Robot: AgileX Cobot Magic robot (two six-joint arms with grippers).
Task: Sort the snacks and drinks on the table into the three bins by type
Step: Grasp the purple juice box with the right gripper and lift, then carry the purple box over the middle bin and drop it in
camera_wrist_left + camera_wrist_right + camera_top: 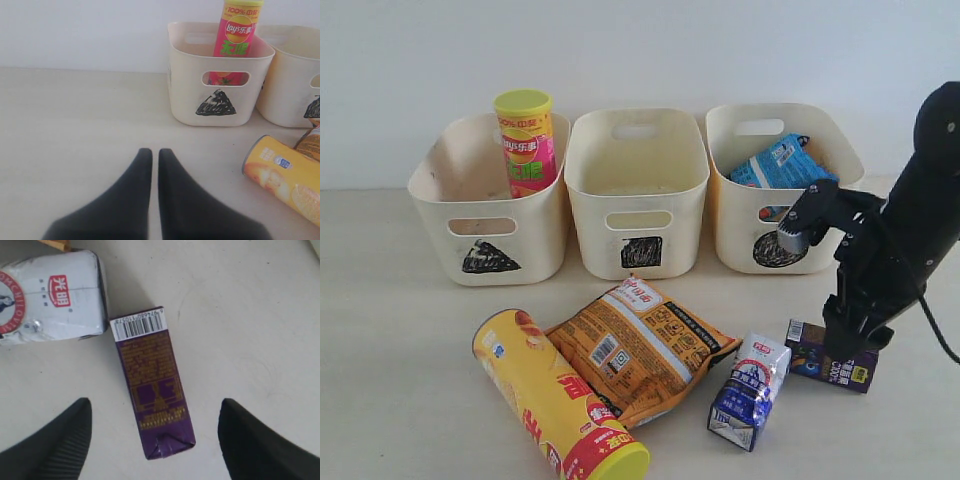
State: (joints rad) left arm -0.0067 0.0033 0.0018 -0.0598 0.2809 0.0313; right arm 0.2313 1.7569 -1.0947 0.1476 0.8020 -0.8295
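The dark purple carton [810, 361] [152, 385] lies flat on the table [400, 330]. My right gripper [849, 343] [155, 404] hangs open just over it, one finger on each side, not touching. Beside it lies the blue-and-white carton [750, 390] [50, 295]. The yellow-red can [555, 400] [287, 172] and the orange-brown packet [640, 345] lie at the front. The pink-green can [525, 140] [237, 30] stands in the triangle bin [490, 215] [220, 85]. The blue packet [780, 162] is in the circle bin [760, 215]. My left gripper [155, 152] is shut and empty over bare table.
The square bin [637, 195] stands between the other two and I see nothing in it. All three bins line the back of the table against a white wall. The right arm [910, 220] rises at the right edge.
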